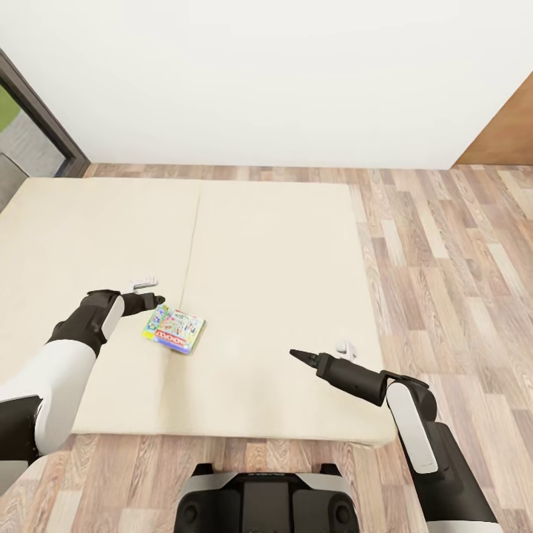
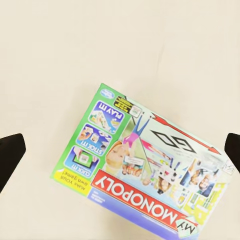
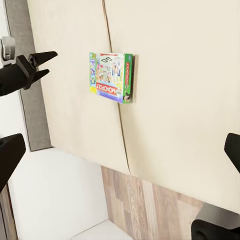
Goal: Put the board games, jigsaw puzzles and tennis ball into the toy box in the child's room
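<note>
Green-edged, pale blue "My Monopoly" board game box [image 1: 175, 330], one only, lies flat on the plain beige mattress of the bed [image 1: 281, 252], close to the seam running down its middle. One black left gripper [image 1: 152, 299] hovers just beside the box, fingers spread and holding nothing. One black right gripper [image 1: 303, 358] hangs well apart above the mattress, likewise released. Wood-plank floor [image 1: 451, 252] and white wall [image 1: 281, 74] surround the bed.
</note>
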Controlling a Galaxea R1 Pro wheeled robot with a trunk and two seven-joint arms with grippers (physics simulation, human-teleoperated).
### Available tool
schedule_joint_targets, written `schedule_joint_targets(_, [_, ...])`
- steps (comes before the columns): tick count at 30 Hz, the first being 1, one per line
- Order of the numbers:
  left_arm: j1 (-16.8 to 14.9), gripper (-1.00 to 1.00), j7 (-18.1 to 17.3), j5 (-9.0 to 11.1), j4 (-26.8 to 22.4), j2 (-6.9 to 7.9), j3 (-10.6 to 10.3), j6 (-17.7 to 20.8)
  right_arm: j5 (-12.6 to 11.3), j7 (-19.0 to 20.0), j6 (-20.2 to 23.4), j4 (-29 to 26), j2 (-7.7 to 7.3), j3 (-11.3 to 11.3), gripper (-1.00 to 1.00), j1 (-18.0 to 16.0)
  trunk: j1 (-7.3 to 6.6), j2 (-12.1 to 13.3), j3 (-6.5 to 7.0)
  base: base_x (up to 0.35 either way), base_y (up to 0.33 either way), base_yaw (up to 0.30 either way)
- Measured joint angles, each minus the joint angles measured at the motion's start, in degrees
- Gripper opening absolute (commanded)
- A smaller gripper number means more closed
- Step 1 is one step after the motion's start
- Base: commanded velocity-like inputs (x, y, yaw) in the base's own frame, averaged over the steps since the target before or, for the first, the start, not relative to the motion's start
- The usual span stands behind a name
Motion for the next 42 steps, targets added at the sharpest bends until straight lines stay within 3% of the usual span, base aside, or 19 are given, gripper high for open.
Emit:
schedule_joint_targets(16, [-0.3, 1.00, 0.0, 0.0, 0.0, -0.03, 0.0, -0.1, 0.0, -0.1, 0.1, 0.0, 0.06, 0.1, 1.00, 0.0, 0.00, 0.0, -1.49, 0.000, 0.000, 0.000])
schedule_joint_targets(42, [-6.1, 1.00, 0.0, -0.2, 0.0, -0.42, -0.1, 0.6, -0.3, -1.4, 2.0, 1.2, -0.63, -0.7, 1.00, -0.2, 0.00, 0.0, -3.94, 0.000, 0.000, 0.000])
